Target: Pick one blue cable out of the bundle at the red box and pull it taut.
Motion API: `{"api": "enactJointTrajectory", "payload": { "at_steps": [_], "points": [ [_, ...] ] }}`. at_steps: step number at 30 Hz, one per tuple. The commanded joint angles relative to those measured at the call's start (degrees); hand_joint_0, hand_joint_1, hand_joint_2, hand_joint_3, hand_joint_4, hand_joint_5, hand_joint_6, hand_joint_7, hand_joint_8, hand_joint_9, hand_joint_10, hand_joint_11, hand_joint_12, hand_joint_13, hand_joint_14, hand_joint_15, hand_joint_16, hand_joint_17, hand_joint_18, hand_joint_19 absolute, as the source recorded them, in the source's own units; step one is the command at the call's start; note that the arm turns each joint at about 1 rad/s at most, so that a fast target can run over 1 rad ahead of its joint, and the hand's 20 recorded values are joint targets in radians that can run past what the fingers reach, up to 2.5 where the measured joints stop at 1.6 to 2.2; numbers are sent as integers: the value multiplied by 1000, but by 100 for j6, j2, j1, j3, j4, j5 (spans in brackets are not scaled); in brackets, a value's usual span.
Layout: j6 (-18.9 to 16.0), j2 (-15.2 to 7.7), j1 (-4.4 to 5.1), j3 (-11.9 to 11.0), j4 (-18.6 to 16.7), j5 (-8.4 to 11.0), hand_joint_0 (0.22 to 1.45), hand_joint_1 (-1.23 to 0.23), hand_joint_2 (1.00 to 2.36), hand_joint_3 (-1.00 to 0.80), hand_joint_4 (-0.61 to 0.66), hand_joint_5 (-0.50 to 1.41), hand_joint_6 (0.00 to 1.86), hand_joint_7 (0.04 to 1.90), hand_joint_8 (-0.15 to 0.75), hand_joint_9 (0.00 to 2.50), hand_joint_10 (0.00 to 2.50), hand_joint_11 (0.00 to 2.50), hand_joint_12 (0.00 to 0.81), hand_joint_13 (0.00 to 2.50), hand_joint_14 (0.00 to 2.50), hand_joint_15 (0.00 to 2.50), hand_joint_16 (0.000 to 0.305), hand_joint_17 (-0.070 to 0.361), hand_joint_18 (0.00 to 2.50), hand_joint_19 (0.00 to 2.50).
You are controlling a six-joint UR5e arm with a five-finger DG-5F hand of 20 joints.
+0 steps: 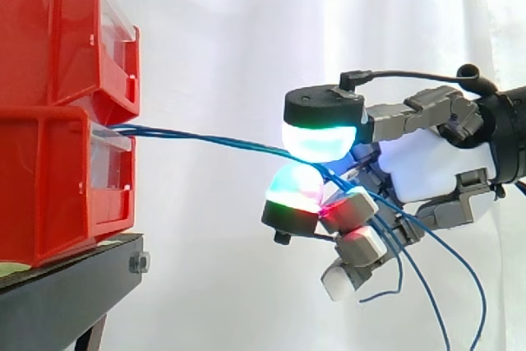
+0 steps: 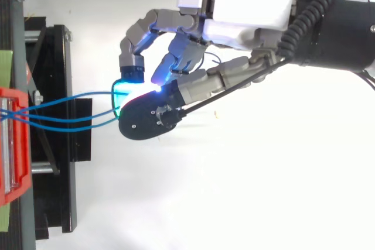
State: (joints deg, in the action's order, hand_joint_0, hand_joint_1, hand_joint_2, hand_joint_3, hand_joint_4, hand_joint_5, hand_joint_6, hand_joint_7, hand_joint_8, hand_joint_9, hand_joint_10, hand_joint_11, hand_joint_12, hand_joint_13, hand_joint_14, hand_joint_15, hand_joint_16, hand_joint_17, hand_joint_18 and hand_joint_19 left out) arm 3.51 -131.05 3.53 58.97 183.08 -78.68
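Loosely bowed rather than straight, the blue cables (image 1: pixel 197 136) run from the top front of the lower red box (image 1: pixel 49 178), at the scene's left, rightward through open air to the hand (image 1: pixel 427 162). Its glowing pads (image 1: pixel 319 141) are closed together on them in a pinch, and past that pinch the slack trails down to the lower right. Several strands enter the pinch, and whether one alone or more is clamped cannot be told. Seen from above, the strands fan apart slightly between box and hand (image 2: pixel 246 21). Thin, limp and almost weightless, the cables look likely to slide on a smooth sheath. A firm pinch between the pads, well clear of the box, therefore seems the place to hold, with one strand separated from its neighbours. Snag points appear to be the box's lip where the strands leave it and the edge of the black stand (image 1: pixel 66 285) beneath. To the right, before the white curtain (image 1: pixel 246 22), room for a straight pull away from the box looks open.
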Motion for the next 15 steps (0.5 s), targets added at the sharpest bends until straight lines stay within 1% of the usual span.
{"api": "enactJointTrajectory", "payload": {
  "at_steps": [1,2,3,5,7,9,10,12,13,15],
  "points": [
    [-61,0,16,0,0,2,773,-900,1014,-319,75,-209,930,933,366,1066,10,1244,375,1066,27,869,54,122,651,417],
    [-69,0,16,0,9,2,789,-908,1011,-368,108,-210,931,958,362,1066,11,1235,373,1064,29,867,54,121,648,423],
    [-69,0,25,0,18,2,800,-902,1006,-424,132,-207,932,917,363,1064,10,1246,371,1063,25,873,54,121,648,427],
    [-69,0,16,0,18,2,807,-905,1001,-488,153,-206,930,902,361,1062,11,1233,373,1060,28,865,54,121,652,413],
    [-69,0,25,0,18,2,764,-914,1000,-500,168,-203,924,912,365,1062,11,1237,373,1061,28,862,54,121,673,396],
    [-69,0,25,0,18,2,682,-919,1000,-500,181,-202,923,913,366,1062,11,1243,375,1057,27,866,54,121,667,413],
    [-69,0,25,0,18,2,666,-922,1000,-500,182,-201,922,916,367,1064,11,1233,378,1055,26,863,54,120,664,420],
    [-69,0,25,0,18,2,587,-876,1000,-500,192,-201,921,921,372,1064,11,1226,384,1047,27,864,55,124,657,433],
    [-69,0,25,0,18,2,567,-860,1000,-500,197,-200,920,921,375,1067,9,1229,390,1050,27,857,56,126,658,439],
    [-69,0,25,0,18,2,520,-763,1000,-500,205,-197,916,912,391,1080,10,1218,401,1056,26,850,59,133,663,449]
  ]
}}
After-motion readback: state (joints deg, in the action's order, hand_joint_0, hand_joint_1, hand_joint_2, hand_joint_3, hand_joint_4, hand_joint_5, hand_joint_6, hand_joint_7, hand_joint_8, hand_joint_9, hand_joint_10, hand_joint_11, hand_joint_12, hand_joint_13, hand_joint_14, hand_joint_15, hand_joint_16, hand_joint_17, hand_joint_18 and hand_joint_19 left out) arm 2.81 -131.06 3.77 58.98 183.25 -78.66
